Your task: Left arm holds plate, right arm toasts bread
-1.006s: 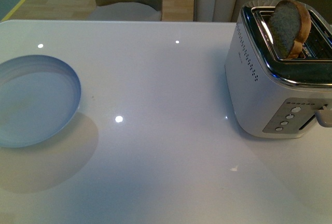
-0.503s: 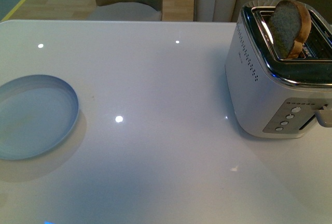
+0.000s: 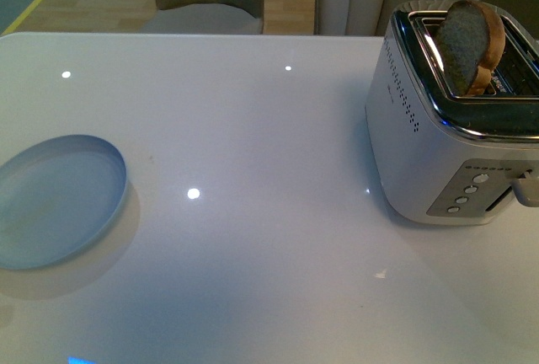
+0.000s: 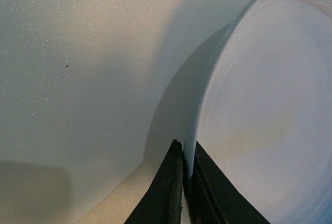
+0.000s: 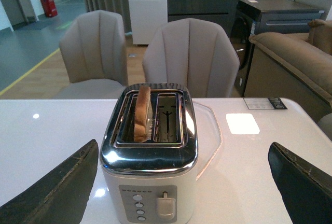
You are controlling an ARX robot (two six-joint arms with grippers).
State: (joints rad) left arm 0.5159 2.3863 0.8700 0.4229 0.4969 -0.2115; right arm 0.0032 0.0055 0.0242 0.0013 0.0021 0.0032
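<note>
Front view: the round, pale blue plate [image 3: 55, 200] sits at the glossy white table's [image 3: 253, 145] left edge; the speckled brown bread [image 3: 472, 44] stands in the toaster [image 3: 438, 145].

Left wrist view: the left gripper's [image 4: 184, 182] matte black wedge fingers [image 4: 163, 193] pinch the plate's thin rim.

Right wrist view: the right gripper [image 5: 184, 182] is spread wide, facing the chrome-topped toaster, well clear of it.

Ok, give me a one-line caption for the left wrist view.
Left gripper pinches the rim of the pale plate, above the white table.

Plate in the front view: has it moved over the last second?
Yes. The plate has sunk lower in the front view and flattened out, ending farther from the fixed light reflection near the table's far-left edge.
</note>
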